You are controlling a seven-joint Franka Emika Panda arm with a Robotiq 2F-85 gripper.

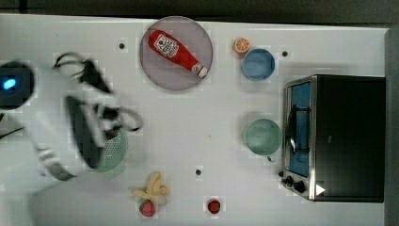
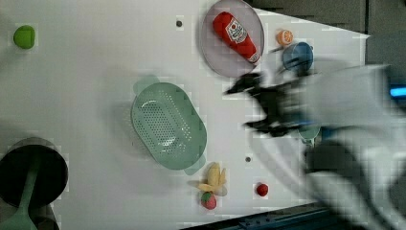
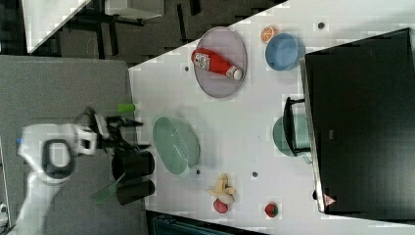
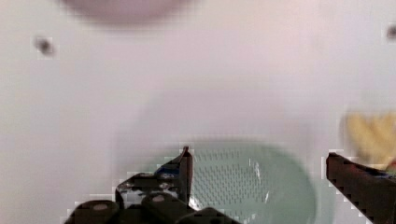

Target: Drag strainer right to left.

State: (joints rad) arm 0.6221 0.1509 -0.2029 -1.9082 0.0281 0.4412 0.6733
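Note:
The strainer (image 2: 167, 125) is a pale mint-green perforated bowl resting upright on the white table (image 1: 197, 122). In the top view it sits at the left, partly hidden under my arm, with only its perforated rim (image 1: 115, 151) visible. My gripper (image 4: 258, 154) hangs open above the strainer, and one dark finger (image 4: 183, 169) reaches over the strainer's rim (image 4: 247, 184). Nothing is held between the fingers. In the left view the gripper (image 2: 246, 106) appears blurred, to the right of the strainer. In the right view the gripper (image 3: 133, 133) is just left of the strainer (image 3: 175, 145).
A mint-green mug (image 1: 262, 136) stands beside the toaster oven (image 1: 339, 136). Elsewhere on the table are a blue bowl (image 1: 258, 64), an orange slice (image 1: 242, 45), a ketchup bottle (image 1: 176, 51) on a grey plate (image 1: 157, 75), a banana (image 1: 153, 188) and a strawberry (image 1: 147, 208). A black cup (image 3: 132, 166) stands near the strainer.

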